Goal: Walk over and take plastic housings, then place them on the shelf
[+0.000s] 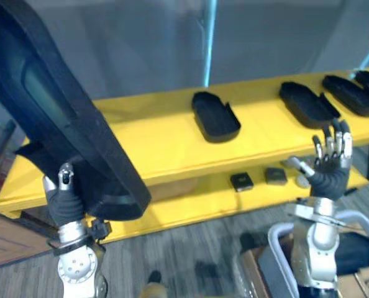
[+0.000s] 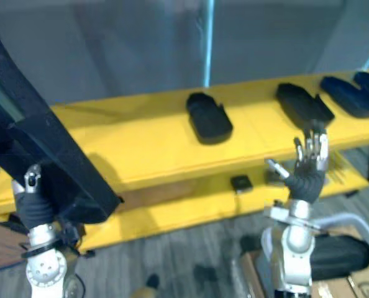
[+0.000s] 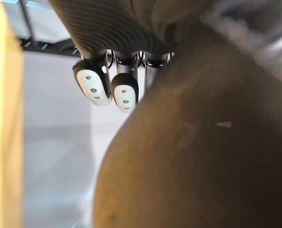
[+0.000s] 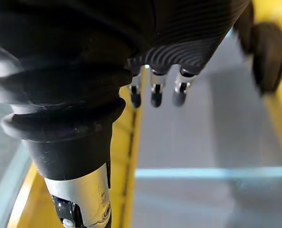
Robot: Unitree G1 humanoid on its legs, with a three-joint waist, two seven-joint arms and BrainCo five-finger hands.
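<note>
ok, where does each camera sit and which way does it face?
Left eye view: on the head, looking down at the yellow shelf; left hand grips a raised black housing, right hand open.
Right eye view: same head, shares the shelf, housing and both hands.
Left wrist view: along its fingers, the housing close beside them.
Right wrist view: along its straight fingers toward the shelf.

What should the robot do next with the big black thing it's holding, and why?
Probably lower the big black housing, gripped tilted in the left hand, onto the bare yellow shelf top left of the housing lying there. That spot looks free, and the right hand is open.
</note>
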